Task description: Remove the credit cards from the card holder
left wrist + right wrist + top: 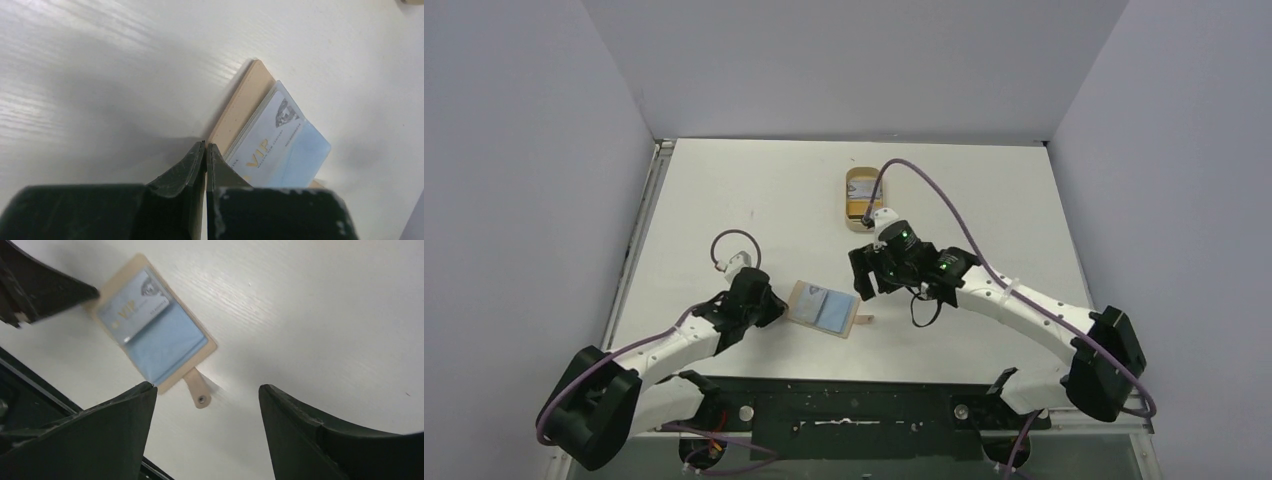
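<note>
The card holder (802,300) lies open and flat on the white table, its strap tab (198,393) pointing right. On it lie the credit cards: a pale card printed "VIP" (270,140) overlapping a light blue card (307,152); both also show in the right wrist view (132,310) (167,347). My left gripper (776,305) is shut, its tips (206,145) pinching the holder's left edge. My right gripper (864,288) is open and empty, hovering above the table just right of the holder, the strap tab showing between its fingers (205,386).
An oval tan dish (862,195) stands at the back middle, behind the right arm. The black base frame (854,410) runs along the near edge. Grey walls enclose the table on three sides.
</note>
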Tool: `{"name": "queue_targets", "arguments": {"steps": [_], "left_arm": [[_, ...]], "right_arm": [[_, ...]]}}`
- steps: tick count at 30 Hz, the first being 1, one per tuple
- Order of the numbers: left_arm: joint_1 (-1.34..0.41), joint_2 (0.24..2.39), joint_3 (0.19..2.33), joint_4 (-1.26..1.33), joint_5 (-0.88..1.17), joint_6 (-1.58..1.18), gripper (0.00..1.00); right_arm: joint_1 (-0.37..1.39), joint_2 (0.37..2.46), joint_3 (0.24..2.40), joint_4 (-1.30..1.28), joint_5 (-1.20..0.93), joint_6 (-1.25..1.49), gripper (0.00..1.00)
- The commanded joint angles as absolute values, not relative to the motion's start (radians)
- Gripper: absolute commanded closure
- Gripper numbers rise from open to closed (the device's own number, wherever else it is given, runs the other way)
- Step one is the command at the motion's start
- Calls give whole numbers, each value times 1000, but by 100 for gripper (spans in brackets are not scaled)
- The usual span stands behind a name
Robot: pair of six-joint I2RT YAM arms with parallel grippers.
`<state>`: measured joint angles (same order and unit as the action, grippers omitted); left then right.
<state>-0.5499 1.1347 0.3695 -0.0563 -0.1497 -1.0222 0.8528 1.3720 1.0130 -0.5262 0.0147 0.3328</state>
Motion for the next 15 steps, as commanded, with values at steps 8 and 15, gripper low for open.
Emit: {"name": "queue_targets", "arguments": {"steps": [8, 15], "left_arm": [[-750, 1090, 348, -125, -557, -1328, 100], [-827, 1207, 371, -104, -611, -1418, 100]], "right_arm": [[725, 1515, 949, 63, -459, 625, 25], [754, 1628, 950, 118, -446, 726, 26]]}}
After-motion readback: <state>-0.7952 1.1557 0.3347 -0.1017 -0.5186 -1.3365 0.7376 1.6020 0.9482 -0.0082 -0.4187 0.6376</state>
